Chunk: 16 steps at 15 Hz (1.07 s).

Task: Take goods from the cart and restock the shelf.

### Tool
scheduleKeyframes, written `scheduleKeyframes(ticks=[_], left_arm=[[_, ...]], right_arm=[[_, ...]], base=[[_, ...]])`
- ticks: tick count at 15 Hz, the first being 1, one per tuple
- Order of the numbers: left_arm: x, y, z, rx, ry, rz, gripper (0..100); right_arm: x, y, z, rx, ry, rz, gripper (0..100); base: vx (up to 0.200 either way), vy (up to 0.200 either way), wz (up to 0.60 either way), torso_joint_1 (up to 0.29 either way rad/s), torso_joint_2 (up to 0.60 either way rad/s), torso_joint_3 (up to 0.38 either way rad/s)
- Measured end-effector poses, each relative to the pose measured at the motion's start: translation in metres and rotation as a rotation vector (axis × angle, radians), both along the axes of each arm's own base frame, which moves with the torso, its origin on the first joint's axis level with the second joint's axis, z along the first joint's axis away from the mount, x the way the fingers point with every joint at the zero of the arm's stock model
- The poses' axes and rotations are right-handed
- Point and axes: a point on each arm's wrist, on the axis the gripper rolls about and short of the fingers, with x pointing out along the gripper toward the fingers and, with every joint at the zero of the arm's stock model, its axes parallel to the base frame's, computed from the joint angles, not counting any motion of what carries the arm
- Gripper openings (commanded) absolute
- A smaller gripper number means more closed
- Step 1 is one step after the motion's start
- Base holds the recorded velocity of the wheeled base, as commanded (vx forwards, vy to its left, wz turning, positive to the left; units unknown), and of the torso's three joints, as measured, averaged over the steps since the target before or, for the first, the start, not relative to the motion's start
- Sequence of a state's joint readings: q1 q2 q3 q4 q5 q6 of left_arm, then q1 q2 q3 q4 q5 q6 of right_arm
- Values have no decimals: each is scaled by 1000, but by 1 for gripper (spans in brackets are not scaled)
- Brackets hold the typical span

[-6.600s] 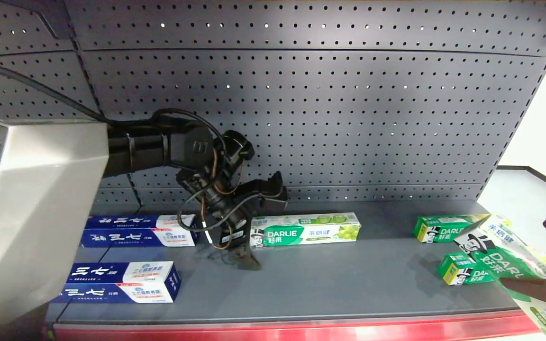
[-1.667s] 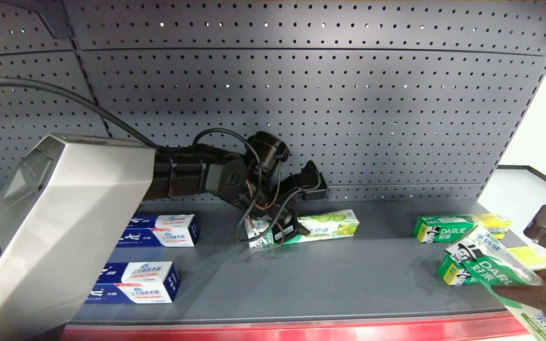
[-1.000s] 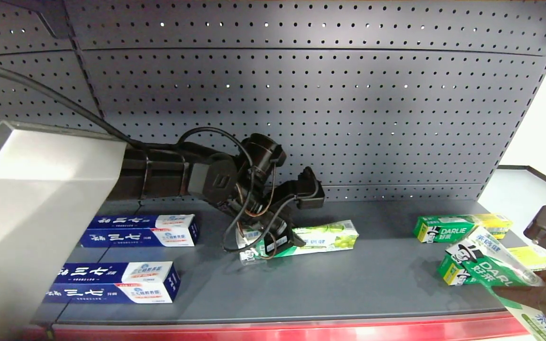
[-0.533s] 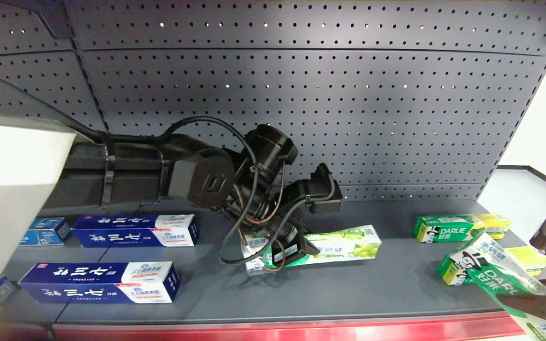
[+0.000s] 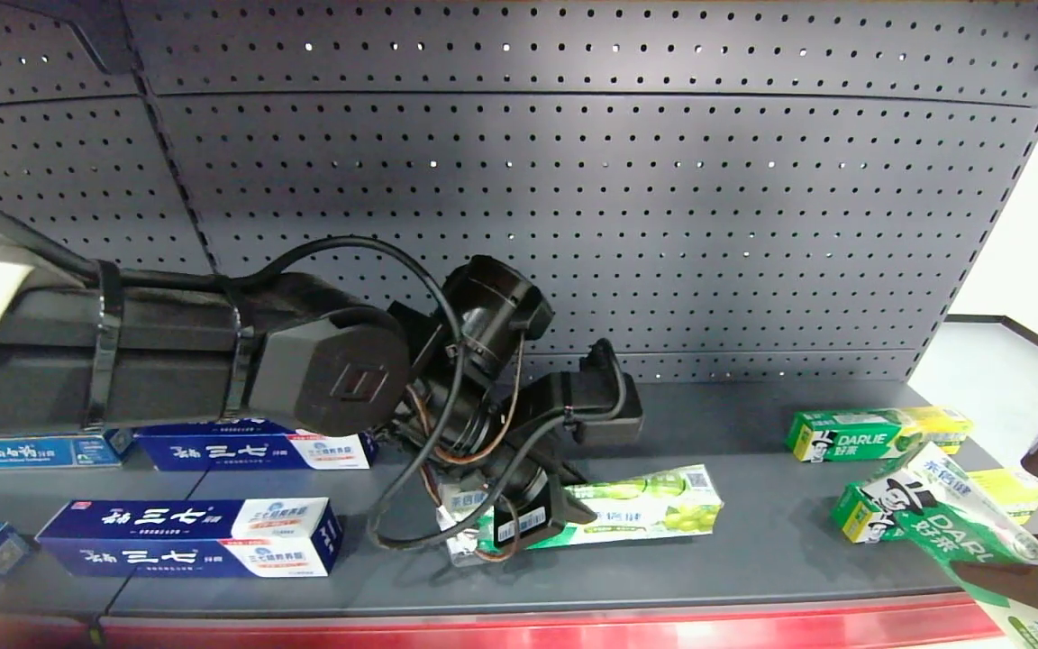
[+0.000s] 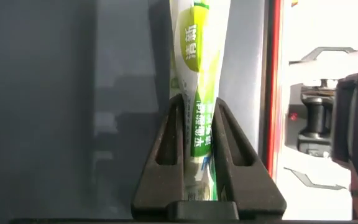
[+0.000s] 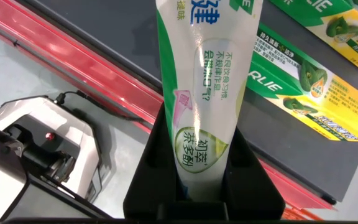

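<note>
Centrally, the green toothpaste box (image 5: 645, 509) lies low over the grey shelf (image 5: 753, 550), about midway along it and nearer the red front lip (image 5: 573, 626) than the pegboard back (image 5: 663, 225). Its long axis runs side to side, roughly parallel to the lip, with the right end tilted slightly up. Whether its underside touches the shelf cannot be told.

The left pincer (image 5: 528, 521) is clamped on this box near its middle, so the carton extends to both sides of the grip. In the left wrist view the two fingers (image 6: 174, 124) press the box's broad faces (image 6: 197, 74), with the carton running straight out between them.

On the judgement that the coming move is a set-down and release, the deciding relation is this: the box's length extends to both sides of the pincer, so withdrawal should go up and back toward the left, along the axis, and not across it.

To the left lie four blue toothpaste boxes (image 5: 195, 536), well apart from the held carton. To the right, two green boxes (image 5: 870, 431) rest on the shelf.

At the shelf's front right corner the right pincer (image 7: 201, 124) grips a second green toothpaste box (image 5: 942, 518), slanted across the lip. The left arm is the nearer to the open middle gap.
</note>
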<state>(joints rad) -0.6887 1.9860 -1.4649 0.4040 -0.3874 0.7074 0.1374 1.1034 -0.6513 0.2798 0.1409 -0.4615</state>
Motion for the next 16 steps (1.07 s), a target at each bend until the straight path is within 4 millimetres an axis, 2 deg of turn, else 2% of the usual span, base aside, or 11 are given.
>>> scheduleKeyframes(ticks=[11, 12, 16], left_arm=[[-4, 1, -1, -10, -16, -10, 0], [-6, 3, 0, -9, -16, -10, 100], [-16, 6, -1, 2, -6, -21, 100]], right_arm=[[-2, 0, 1, 2, -8, -3, 0], [-2, -1, 1, 1, -6, -3, 0], [-2, 0, 1, 1, -3, -2, 0]], base=[[0, 0, 0, 0, 0, 0], [0, 0, 0, 0, 0, 0], [0, 0, 0, 0, 0, 0]])
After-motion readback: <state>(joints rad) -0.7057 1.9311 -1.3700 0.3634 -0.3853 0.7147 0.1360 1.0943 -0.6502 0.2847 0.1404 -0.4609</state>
